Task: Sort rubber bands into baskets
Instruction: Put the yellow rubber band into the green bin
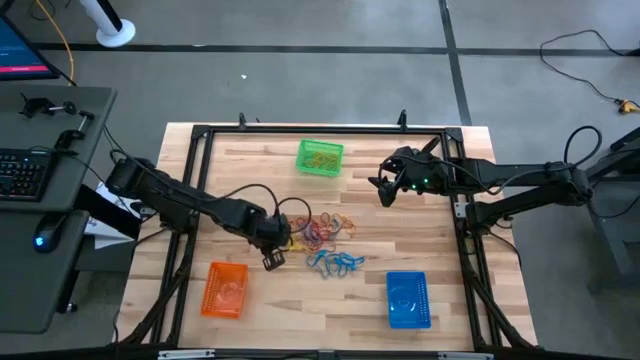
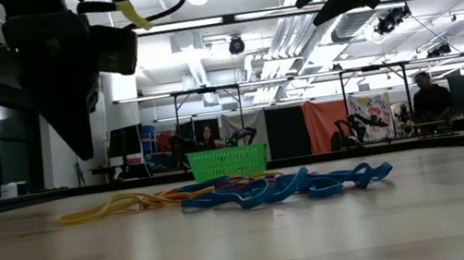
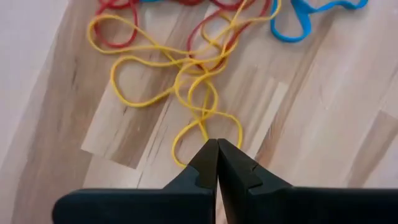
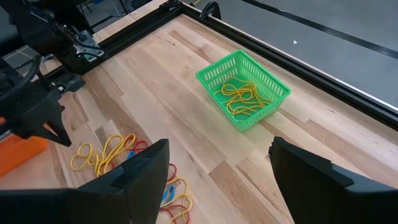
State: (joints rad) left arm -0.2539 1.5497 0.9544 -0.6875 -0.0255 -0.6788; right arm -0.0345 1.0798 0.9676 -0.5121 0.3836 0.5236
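green basket [image 1: 320,158], orange basket [image 1: 225,289], blue basket [image 1: 407,299], yellow bands [image 3: 186,81]

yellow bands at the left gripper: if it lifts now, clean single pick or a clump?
Neither: the yellow rubber bands lie looped through each other, with red bands overlapping. They look thin and floppy, so they would likely dangle if gripped. The left gripper is shut but empty, above the bands.
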